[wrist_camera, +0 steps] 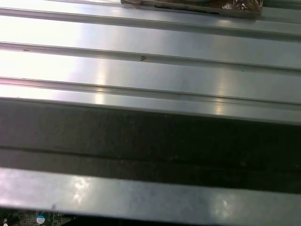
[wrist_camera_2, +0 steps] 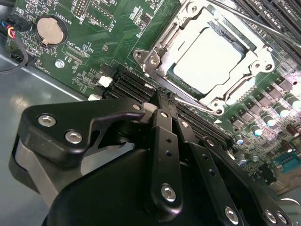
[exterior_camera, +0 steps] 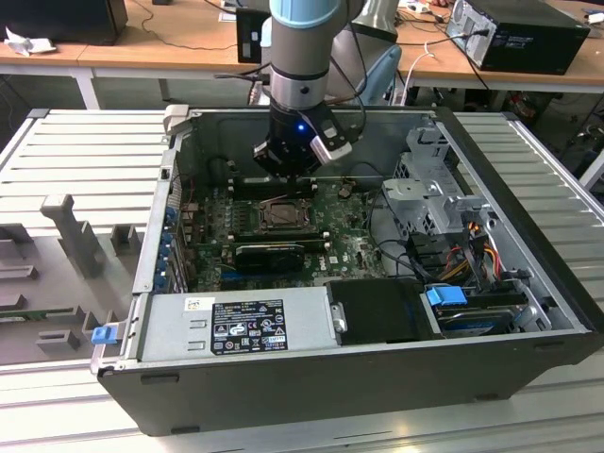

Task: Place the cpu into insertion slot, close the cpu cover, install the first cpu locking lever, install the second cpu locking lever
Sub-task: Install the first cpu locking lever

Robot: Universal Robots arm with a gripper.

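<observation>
Gripper [wrist_camera_2: 162, 96] jaws pinched narrow, holding nothing, tips beside the cover [wrist_camera_2: 207, 52], upper right of frame. Chip [wrist_camera_2: 207, 59] seated in socket, cover down. Risk: tips slipping off the thin lever wire [wrist_camera_2: 188, 100], scraping the board [wrist_camera_2: 94, 28].

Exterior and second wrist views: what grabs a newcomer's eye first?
In the exterior view, the arm reaches down into an open computer case, its gripper just above the green motherboard. In the second wrist view, the pale silver cpu sits in the insertion slot with the cpu cover closed around it. The gripper's shut black fingers point at a thin lever along the socket's edge.
</observation>
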